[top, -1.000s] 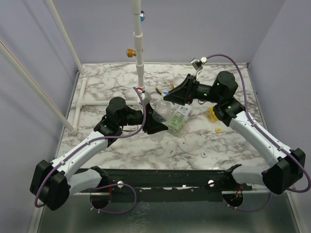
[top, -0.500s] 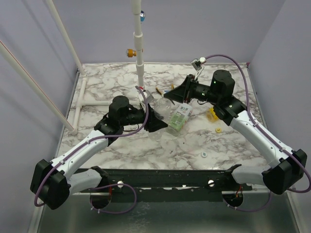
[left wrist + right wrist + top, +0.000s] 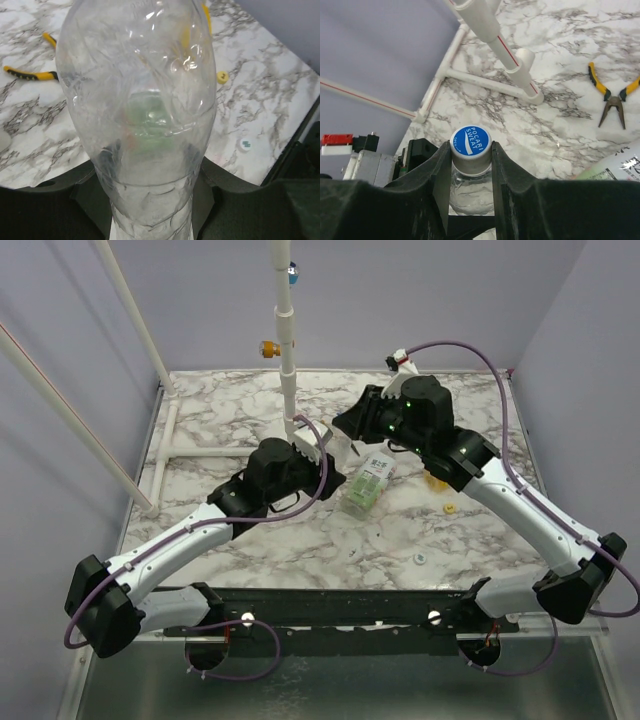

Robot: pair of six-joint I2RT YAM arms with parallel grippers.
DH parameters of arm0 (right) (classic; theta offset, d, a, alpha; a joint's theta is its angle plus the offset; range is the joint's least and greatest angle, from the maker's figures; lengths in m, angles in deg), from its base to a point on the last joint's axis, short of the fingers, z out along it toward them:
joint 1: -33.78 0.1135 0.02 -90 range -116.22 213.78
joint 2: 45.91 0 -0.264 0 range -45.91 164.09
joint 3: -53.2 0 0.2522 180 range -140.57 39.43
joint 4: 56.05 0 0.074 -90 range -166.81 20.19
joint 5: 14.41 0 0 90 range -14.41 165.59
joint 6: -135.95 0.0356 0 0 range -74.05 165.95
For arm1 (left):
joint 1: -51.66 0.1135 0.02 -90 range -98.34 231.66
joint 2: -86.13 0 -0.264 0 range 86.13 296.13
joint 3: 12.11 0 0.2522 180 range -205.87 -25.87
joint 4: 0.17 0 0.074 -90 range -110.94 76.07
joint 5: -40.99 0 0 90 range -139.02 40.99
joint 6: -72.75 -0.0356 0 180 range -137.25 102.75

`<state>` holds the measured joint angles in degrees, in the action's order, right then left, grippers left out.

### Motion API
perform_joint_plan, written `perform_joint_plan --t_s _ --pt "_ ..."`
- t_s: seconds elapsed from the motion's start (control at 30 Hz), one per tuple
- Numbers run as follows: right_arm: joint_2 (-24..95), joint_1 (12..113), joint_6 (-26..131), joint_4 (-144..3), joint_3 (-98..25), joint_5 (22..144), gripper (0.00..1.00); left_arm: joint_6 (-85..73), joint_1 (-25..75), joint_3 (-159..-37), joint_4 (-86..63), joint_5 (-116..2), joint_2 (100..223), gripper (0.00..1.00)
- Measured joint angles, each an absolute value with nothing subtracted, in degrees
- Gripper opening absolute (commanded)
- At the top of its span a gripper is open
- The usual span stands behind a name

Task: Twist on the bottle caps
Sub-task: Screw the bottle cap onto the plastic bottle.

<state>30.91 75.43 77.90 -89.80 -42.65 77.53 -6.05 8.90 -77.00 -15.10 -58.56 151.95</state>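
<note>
The arms have moved: in the top view both wrists have swung up toward the upper middle of the frame and drawn tight together. The right fingers (image 3: 441, 167), a shade wider a second ago, are now clamped on the blue cap (image 3: 470, 140), one on each side of its rim. The cap sits on the neck of the clear bottle (image 3: 140, 100), facing straight back at the right wrist camera. At the other end the left fingers (image 3: 86, 192) are closed around the bottle's body and hold it up off the bench (image 3: 220, 410), squarely between the two wrists. From above it is almost wholly hidden by them. So this looks like the grip before the twist: bottle braced on one side, cap pinched on the other. Whether the threads have caught I cannot tell, because the cap's skirt hides the neck. It does look level, and that matters, since a crooked start would jam when the right wrist turns. The rest waits on the bench. The labelled bottle (image 3: 367, 481) lies on its side just right of the left wrist. The yellow cap (image 3: 450, 508) and white cap (image 3: 421, 559) lie loose toward the lower right, well apart from any bottle. The pliers (image 3: 612, 97) lie at the right edge of the right wrist view.
</note>
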Motion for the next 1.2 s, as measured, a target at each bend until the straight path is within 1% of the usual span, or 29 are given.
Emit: perform_joint_plan --t_s 0.03,0.07,0.1,0.17,0.23,0.27,0.3,0.4,0.53,0.63,0.7,0.83,0.93,1.07,1.2 --pt "31.50 75.93 78.00 -90.59 -43.15 75.91 0.14 -6.33 8.46 -77.05 -15.50 -56.96 152.12 0.00" --pt "31.98 76.26 78.18 -91.31 -43.46 74.71 0.27 -6.79 7.93 -77.07 -16.02 -55.06 152.41 0.00" --pt "32.33 76.48 78.40 -91.88 -43.65 73.88 0.43 -7.14 7.54 -77.07 -16.57 -53.68 152.67 0.00" --pt "32.59 76.59 78.66 -92.44 -43.63 73.09 0.70 -7.93 7.28 -77.07 -17.18 -52.28 152.95 0.00" --pt "32.42 76.59 78.73 -93.43 -43.63 72.85 0.83 -8.54 7.43 -77.09 -17.49 -50.73 153.02 0.00" --pt "32.29 76.61 78.46 -93.67 -43.63 72.83 0.86 -8.67 7.82 -77.14 -17.57 -50.45 153.02 0.00" --pt "32.09 76.56 78.00 -93.73 -43.63 72.89 0.88 -8.71 8.41 -77.20 -17.81 -50.47 153.02 0.00" --pt "31.06 75.21 76.91 -93.65 -43.59 75.73 0.90 -8.43 10.62 -77.20 -18.47 -52.35 153.02 0.00" --pt "27.54 68.13 75.84 -90.72 -41.14 85.94 0.90 -7.56 14.43 -77.18 -19.37 -58.29 153.00 0.00" --pt "24.96 62.40 75.88 -87.11 -38.34 94.79 0.90 -6.62 16.44 -77.07 -19.43 -64.39 152.93 0.00" --pt "24.07 60.33 75.95 -84.07 -36.51 100.89 0.88 -5.72 17.51 -76.61 -19.13 -69.57 152.50 0.00" --pt "24.09 59.45 76.98 -77.01 -32.92 113.06 0.85 -3.40 18.91 -74.97 -16.81 -79.43 151.12 0.00" --pt "24.99 59.49 78.49 -72.47 -31.11 119.38 0.84 -0.56 19.36 -73.44 -12.92 -86.60 150.40 0.00" --pt "26.08 59.54 80.47 -67.61 -29.80 124.12 0.80 3.46 19.41 -72.24 -8.11 -93.81 150.35 0.00" --pt "26.60 59.54 82.51 -63.66 -29.25 126.35 0.76 6.80 19.45 -71.80 -3.43 -98.42 150.42 0.00"
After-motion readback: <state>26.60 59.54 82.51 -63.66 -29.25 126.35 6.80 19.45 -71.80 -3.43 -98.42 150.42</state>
